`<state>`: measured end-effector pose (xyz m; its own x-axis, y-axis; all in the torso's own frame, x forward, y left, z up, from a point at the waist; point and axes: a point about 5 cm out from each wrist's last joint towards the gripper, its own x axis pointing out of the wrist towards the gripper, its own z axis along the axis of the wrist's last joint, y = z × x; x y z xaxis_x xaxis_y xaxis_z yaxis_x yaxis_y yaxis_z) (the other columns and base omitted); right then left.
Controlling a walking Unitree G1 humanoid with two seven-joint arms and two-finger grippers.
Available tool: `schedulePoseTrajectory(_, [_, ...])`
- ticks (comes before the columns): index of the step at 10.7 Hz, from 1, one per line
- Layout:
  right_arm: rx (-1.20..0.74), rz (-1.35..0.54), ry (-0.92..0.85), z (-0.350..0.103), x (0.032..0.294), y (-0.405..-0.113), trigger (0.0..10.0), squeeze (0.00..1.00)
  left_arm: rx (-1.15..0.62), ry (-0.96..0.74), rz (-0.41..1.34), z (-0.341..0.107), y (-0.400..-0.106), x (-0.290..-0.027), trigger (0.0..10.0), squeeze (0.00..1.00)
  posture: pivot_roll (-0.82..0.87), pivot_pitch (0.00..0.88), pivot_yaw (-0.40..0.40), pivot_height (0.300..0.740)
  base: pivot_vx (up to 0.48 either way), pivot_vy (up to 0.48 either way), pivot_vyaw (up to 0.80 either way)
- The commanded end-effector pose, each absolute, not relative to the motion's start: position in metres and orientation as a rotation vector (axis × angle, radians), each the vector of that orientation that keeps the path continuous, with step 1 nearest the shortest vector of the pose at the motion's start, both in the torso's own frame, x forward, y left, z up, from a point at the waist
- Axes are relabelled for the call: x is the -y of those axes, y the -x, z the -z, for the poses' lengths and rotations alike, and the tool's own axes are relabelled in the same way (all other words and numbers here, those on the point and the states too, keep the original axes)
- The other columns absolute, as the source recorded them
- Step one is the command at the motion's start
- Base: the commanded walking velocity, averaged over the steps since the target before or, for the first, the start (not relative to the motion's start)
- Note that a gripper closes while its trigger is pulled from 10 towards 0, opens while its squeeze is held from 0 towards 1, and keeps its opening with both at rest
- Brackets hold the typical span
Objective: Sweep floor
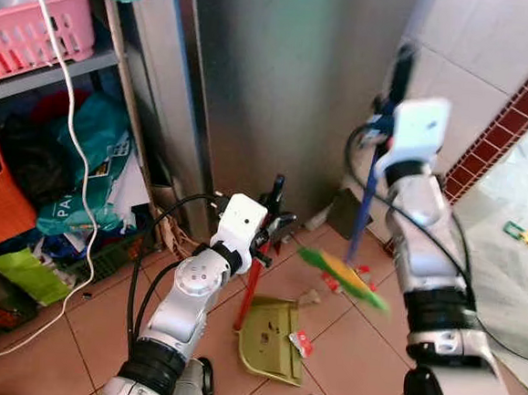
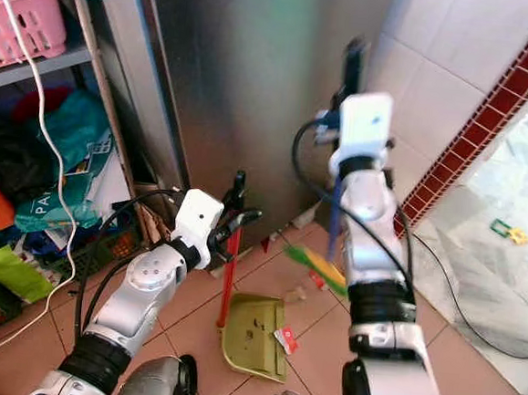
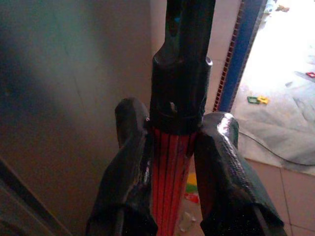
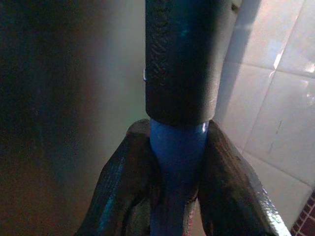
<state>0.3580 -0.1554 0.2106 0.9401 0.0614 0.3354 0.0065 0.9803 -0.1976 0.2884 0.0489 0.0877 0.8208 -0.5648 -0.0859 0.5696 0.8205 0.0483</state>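
My left gripper [image 1: 274,224] is shut on the red handle [image 1: 250,288] of an olive-green dustpan [image 1: 271,340], which rests on the terracotta tile floor [image 1: 69,347]. The handle's black top [image 3: 179,64] stands between the two fingers [image 3: 125,162]. My right gripper [image 1: 386,125] is raised near the wall and shut on the blue broom handle [image 4: 176,162], just under its black grip [image 4: 182,59]. The broom's green and yellow bristle head [image 1: 344,279] is blurred, hanging just above the floor to the right of the dustpan. Small red and white scraps [image 1: 301,343] lie on the pan's edge and on the tiles nearby.
A steel cabinet side [image 1: 282,80] stands straight ahead. On the left is a shelf with a pink basket [image 1: 35,24], bags [image 1: 88,170] and a white cable [image 1: 76,146]. White wall tiles with a red border [image 1: 513,107] run on the right. A small green and yellow toy [image 1: 522,235] lies on pale flooring.
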Motion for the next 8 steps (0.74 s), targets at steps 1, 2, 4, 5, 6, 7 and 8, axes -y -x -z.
schedulePoseTrajectory(1, [0.383, -0.015, 0.228, -0.218, 0.156, -0.360, 10.0, 0.00, -0.081, -0.081, 0.629, -0.087, -0.285, -0.046, 10.0, 0.00, 0.00, 0.060, 0.000, 0.740, 0.000, 0.000, 0.00])
schedulePoseTrajectory(2, [0.288, 0.048, 0.236, -0.197, 0.164, -0.360, 10.0, 0.00, -0.077, -0.087, 0.631, -0.088, -0.286, -0.045, 10.0, 0.00, 0.01, 0.060, -0.001, 0.740, 0.000, 0.000, 0.00])
schedulePoseTrajectory(4, [0.130, 0.117, 0.196, -0.160, 0.169, -0.356, 10.0, 0.00, -0.076, -0.086, 0.623, -0.089, -0.286, -0.047, 10.0, 0.00, 0.01, 0.056, 0.001, 0.740, 0.000, 0.000, 0.00])
schedulePoseTrajectory(5, [0.084, 0.117, 0.167, -0.148, 0.165, -0.354, 10.0, 0.00, -0.076, -0.086, 0.621, -0.089, -0.286, -0.048, 10.0, 0.00, 0.02, 0.055, 0.003, 0.740, 0.000, 0.000, 0.00])
schedulePoseTrajectory(6, [0.022, 0.136, 0.117, -0.137, 0.163, -0.354, 10.0, 0.00, -0.076, -0.089, 0.618, -0.089, -0.286, -0.048, 10.0, 0.00, 0.02, 0.054, 0.003, 0.740, 0.000, 0.000, 0.00])
schedulePoseTrajectory(7, [-0.037, 0.140, 0.045, -0.129, 0.158, -0.353, 10.0, 0.00, -0.075, -0.089, 0.615, -0.090, -0.286, -0.049, 10.0, 0.00, 0.02, 0.054, 0.003, 0.740, 0.000, 0.000, 0.00])
schedulePoseTrajectory(8, [-0.082, 0.142, -0.061, -0.124, 0.152, -0.352, 10.0, 0.00, -0.076, -0.088, 0.611, -0.090, -0.287, -0.050, 10.0, 0.00, 0.02, 0.054, 0.003, 0.740, 0.000, 0.000, 0.00])
